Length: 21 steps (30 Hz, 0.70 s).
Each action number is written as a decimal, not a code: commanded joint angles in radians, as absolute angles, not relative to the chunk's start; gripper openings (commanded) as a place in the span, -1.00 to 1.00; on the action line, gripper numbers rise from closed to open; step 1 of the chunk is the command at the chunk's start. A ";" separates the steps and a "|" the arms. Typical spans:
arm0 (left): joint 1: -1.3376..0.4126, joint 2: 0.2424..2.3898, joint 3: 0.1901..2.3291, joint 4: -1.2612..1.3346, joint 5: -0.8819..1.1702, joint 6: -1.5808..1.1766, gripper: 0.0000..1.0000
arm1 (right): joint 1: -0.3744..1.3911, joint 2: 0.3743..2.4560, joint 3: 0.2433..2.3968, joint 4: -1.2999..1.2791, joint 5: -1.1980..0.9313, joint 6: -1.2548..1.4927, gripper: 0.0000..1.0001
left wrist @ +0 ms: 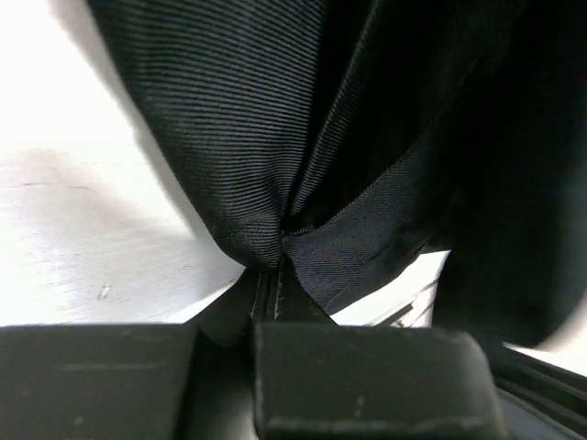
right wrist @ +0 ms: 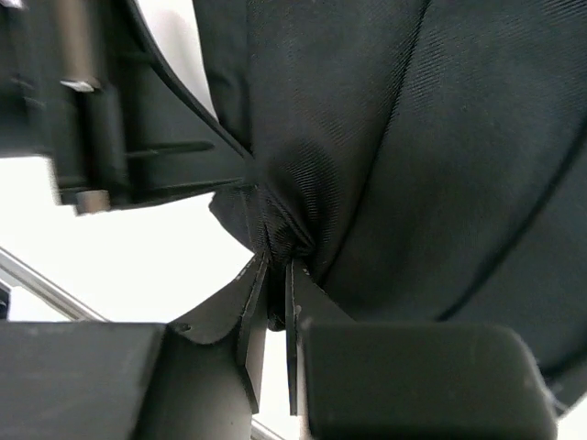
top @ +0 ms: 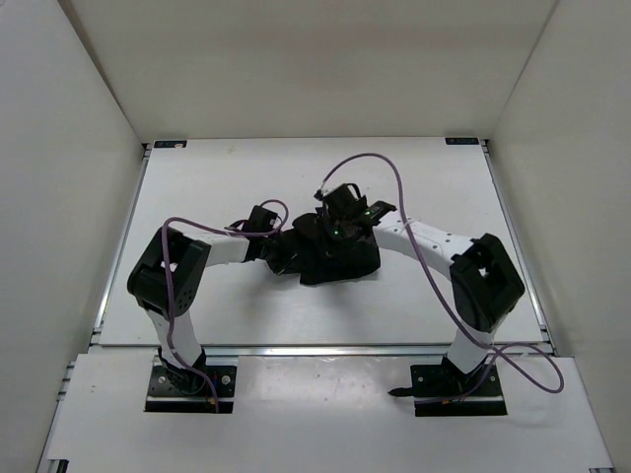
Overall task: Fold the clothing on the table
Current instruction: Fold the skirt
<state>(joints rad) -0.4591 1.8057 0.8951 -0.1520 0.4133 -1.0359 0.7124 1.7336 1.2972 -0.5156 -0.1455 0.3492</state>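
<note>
Your left fingers point(left wrist: 234, 312) and right fingers point(right wrist: 229, 307) each pinch the bunched black pleated fabric garment point(top: 340, 261) (fold looks unfinished, nothing flat yet).

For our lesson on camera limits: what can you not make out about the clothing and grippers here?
- Top view: outline of the clothing, overlapped by both arms.
- Left wrist: fabric beyond the left gripper, cut off by frame edges.
- Right wrist: likewise beyond the right gripper.

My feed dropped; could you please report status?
Left gripper shut on clothing. Right gripper shut on clothing. It lies bunched on table between them. No obstruction seen.
</note>
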 commanded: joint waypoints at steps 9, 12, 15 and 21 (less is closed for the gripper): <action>-0.459 1.824 0.902 -0.238 0.452 -0.948 -1.00 | 0.805 1.899 1.325 -0.397 -0.201 0.344 -1.00; -0.454 1.836 0.907 -0.238 0.477 -0.943 -0.92 | 0.827 1.951 1.347 -0.425 -0.210 0.325 -1.00; -0.449 1.838 0.902 -0.242 0.488 -0.937 -0.83 | 0.853 1.994 1.367 -0.443 -0.187 0.310 -1.00; -0.411 1.781 0.897 -0.307 0.532 -0.887 -0.53 | 0.839 1.928 1.399 -0.509 -0.125 0.322 -0.40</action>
<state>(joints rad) -0.4221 1.8122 0.9001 -0.2256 0.5045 -0.9367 0.8322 1.9633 1.3617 -0.4877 -0.1692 0.3252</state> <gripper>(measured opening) 0.221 0.272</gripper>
